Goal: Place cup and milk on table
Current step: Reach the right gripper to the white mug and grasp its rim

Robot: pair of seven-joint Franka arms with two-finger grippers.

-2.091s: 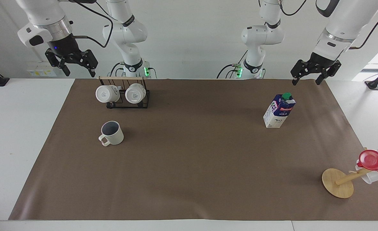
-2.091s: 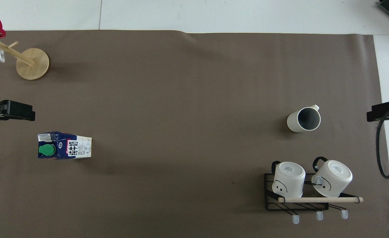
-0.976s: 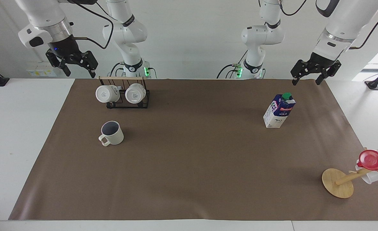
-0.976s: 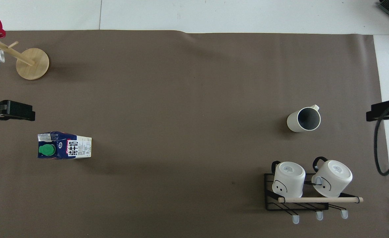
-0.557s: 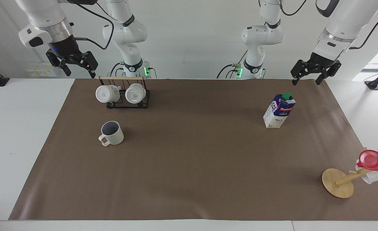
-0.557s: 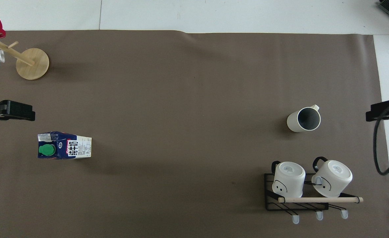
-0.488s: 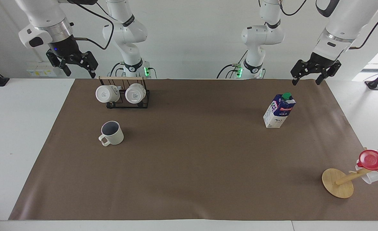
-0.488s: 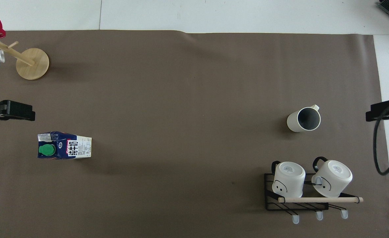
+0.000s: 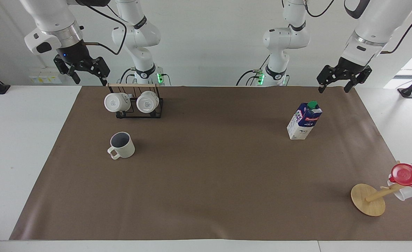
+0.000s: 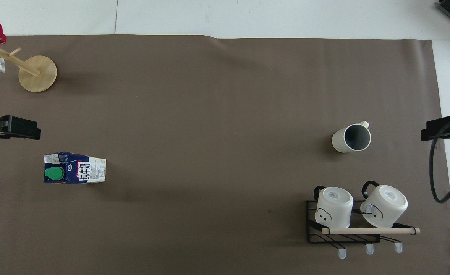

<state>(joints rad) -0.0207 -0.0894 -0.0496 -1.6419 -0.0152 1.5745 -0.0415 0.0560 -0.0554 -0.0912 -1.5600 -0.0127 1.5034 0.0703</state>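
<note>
1 cup point(image 9: 121, 145) upright on mat, R-arm end | 1 milk point(image 9: 304, 120) upright, L-arm end | 2 white mugs point(image 9: 132, 102) on rack | L gripper point(image 9: 333, 85) & R gripper point(image 9: 89, 77) both raised, jaws apart, empty

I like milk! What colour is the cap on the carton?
Green; the cap shows best in the overhead view.

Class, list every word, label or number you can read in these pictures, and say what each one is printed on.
"纯牛奶": black characters on the white side panel of the milk carton.
Red logo band on the same carton: lettering too blurred to read.
Marks on the bases of the two white mugs: too small to read.
</note>
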